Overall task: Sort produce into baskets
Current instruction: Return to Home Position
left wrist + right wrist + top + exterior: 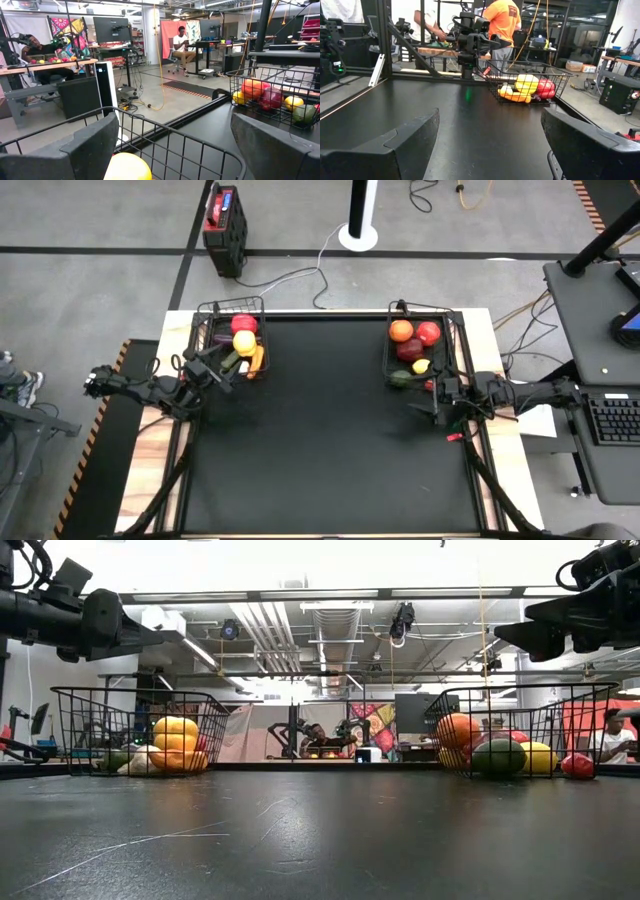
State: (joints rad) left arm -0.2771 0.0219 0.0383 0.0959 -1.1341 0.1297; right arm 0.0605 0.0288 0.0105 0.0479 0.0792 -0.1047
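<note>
Two black wire baskets stand at the table's far corners. The left basket holds a red tomato, a yellow lemon, a carrot and an eggplant. The right basket holds an orange tomato, red pieces, a yellow piece and a green one. My left gripper hangs open and level above the left basket's near left corner, with the lemon below it. My right gripper stands open and level just near of the right basket.
The black table top between the baskets is bare. A red-and-black box and a white post base stand on the floor beyond the far edge. A desk with a keyboard is at the right. People work in the room behind.
</note>
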